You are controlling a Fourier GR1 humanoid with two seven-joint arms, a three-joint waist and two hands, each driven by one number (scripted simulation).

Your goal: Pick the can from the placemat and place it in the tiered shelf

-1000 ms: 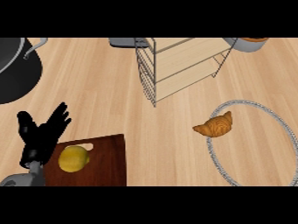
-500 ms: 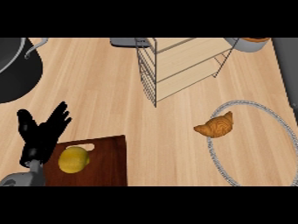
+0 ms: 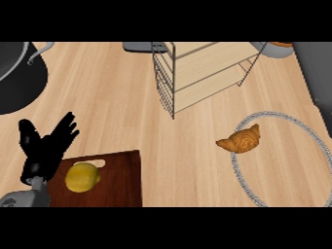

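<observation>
**Grey bulk enters at right; pick not started**

Change: a grey mass point(image 3: 326, 92) now fills much more of the right edge than a second ago. It is probably the right arm swinging in, but the view cuts it off and I can't pick out its hand. Everything else matches the earlier frames.

The left hand point(image 3: 46, 146) rests at lower left with its fingers spread and pointing up. It holds nothing and sits just beside the cutting board.

Task thing: no clear can shows. The only item on the dark brown cutting board is a yellow rounded item point(image 3: 82, 177), near the board's left side. It is untouched and well apart from the tiered shelf point(image 3: 204, 73). The shelf's boards carry nothing that I can see.

My read is that the task is at the very beginning, with the reach likely coming from the right side.

Counts:
- cutting board: 1
- yellow item: 1
- tiered shelf: 1
- croissant point(image 3: 240, 139): 1, touching the rim of the wire ring
- wire ring point(image 3: 326, 146): 1, lying on the tabletop point(image 3: 111, 97)
- dark pot point(image 3: 7, 78): 1, top left
- small vessel point(image 3: 278, 48): 1, top right
- grey object point(image 3: 143, 46): 1, behind the shelf
</observation>
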